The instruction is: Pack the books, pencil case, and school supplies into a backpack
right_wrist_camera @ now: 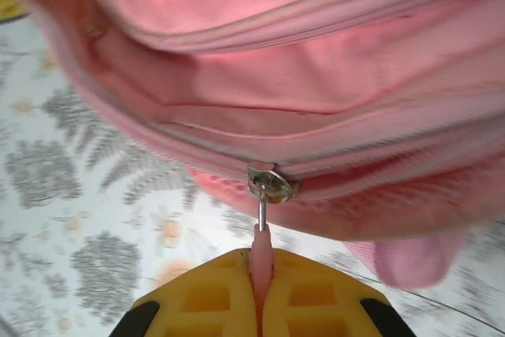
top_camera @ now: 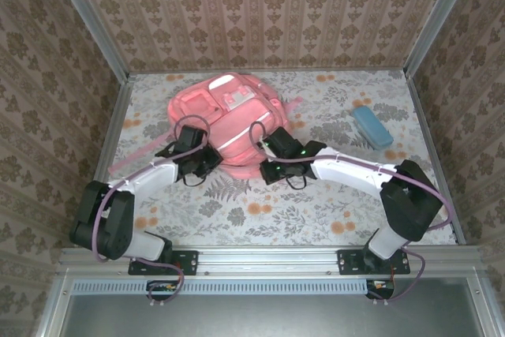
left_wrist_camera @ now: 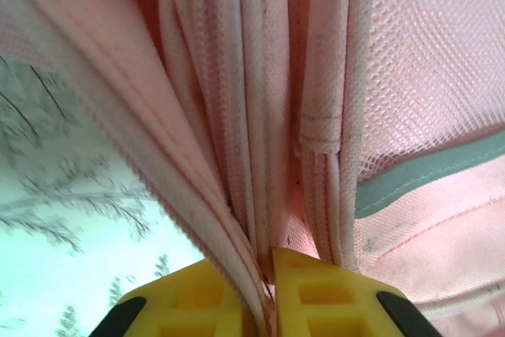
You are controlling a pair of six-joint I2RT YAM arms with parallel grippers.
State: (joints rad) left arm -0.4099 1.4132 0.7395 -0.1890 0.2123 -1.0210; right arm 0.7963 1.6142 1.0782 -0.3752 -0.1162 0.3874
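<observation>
**Both claws clamped on the bag's zip**

The right claw point(right_wrist_camera: 260, 293) is closed on the pink zip tab point(right_wrist_camera: 260, 250), which hangs from the slider point(right_wrist_camera: 271, 181). The left claw point(left_wrist_camera: 264, 282) pinches a fold of the backpack point(top_camera: 229, 112). A skewed pull could slip the tab or snag cloth, and a weak left hold would let the bag drag. Bare table point(top_camera: 316, 211) lies in front. The pencil case point(top_camera: 372, 126) sits well apart, near the right wall point(top_camera: 446, 76).

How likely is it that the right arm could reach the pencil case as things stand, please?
Probably not yet: the right hand is shut on the backpack zip pull. Once freed, likely yes; the pencil case lies unobstructed nearby.
</observation>
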